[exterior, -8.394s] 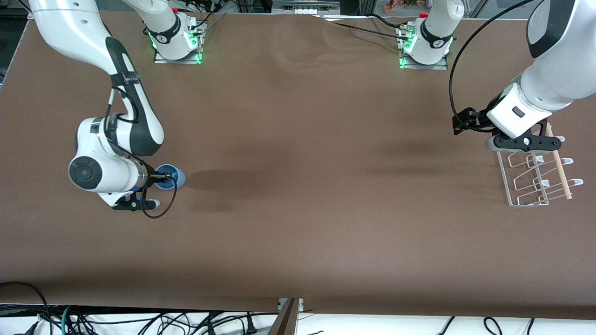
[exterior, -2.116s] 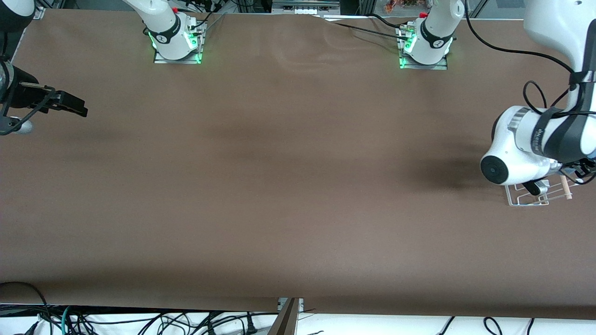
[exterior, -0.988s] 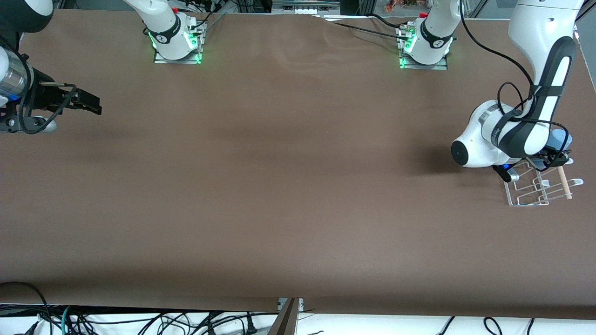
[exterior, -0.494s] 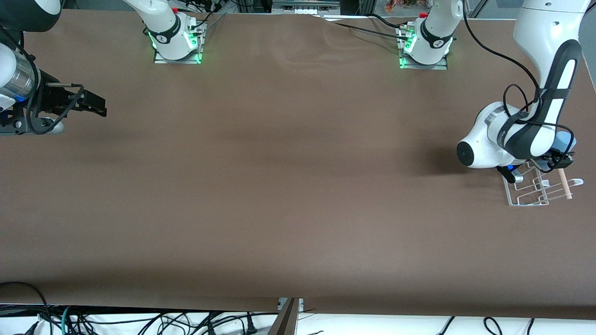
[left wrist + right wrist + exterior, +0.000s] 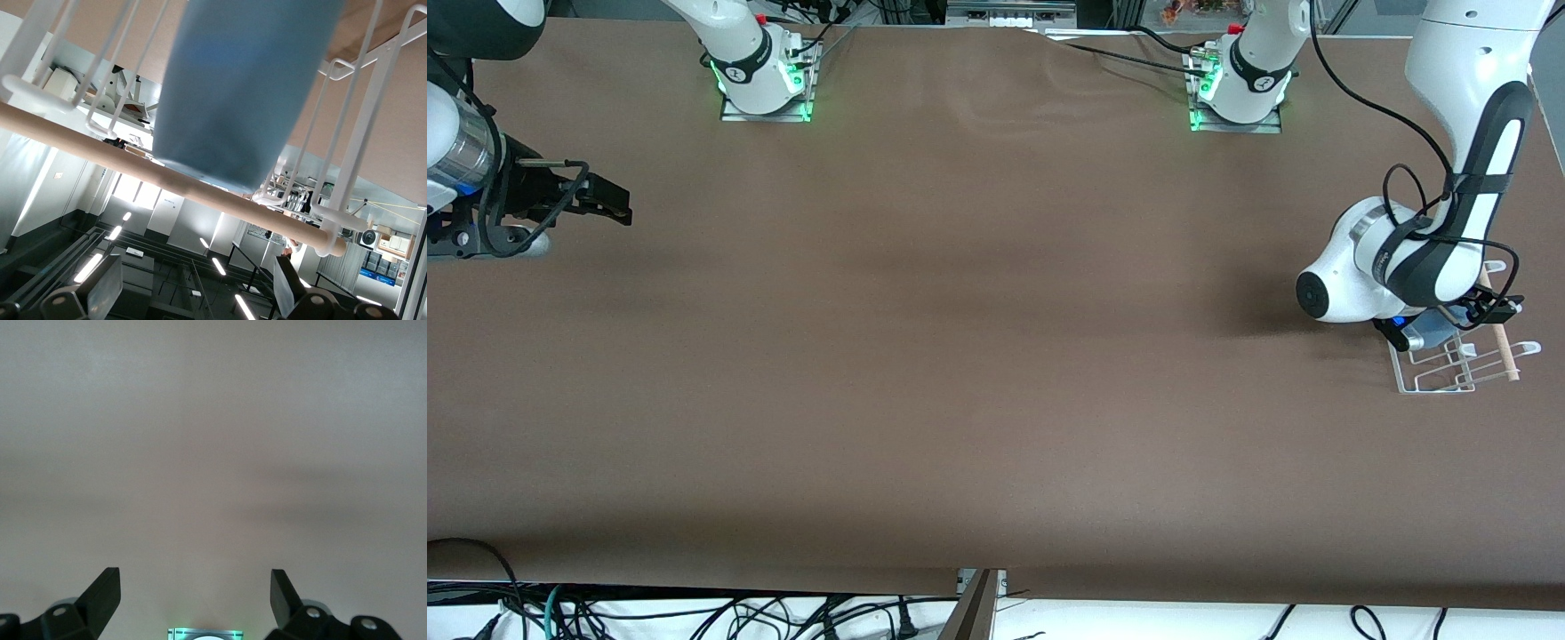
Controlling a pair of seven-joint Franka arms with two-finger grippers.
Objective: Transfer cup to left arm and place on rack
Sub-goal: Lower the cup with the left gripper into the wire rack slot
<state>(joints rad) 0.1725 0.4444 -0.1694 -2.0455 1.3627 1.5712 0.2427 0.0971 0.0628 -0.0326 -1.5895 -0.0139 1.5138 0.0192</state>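
Note:
The light-blue cup [image 5: 1434, 330] stands on the white wire rack [image 5: 1448, 380] at the left arm's end of the table, half hidden under the left arm's wrist. In the left wrist view the cup [image 5: 247, 87] sits between the rack's wires [image 5: 360, 133], beside the wooden rod [image 5: 133, 157], its narrow end pointing away from the table. My left gripper [image 5: 1489, 308] is over the rack, open and clear of the cup [image 5: 193, 293]. My right gripper [image 5: 609, 203] waits open and empty over the right arm's end of the table [image 5: 193, 593].
The wooden rod [image 5: 1505, 351] runs along the rack's side nearest the table's end. The two arm bases [image 5: 765, 80] [image 5: 1240, 84] stand along the table's edge farthest from the front camera. Cables hang below the table's edge nearest the front camera.
The left gripper brought the cup from above the rack's end farthest from the front camera down onto the rack, and its fingers now stand apart from it. The right arm has risen and opened its gripper.

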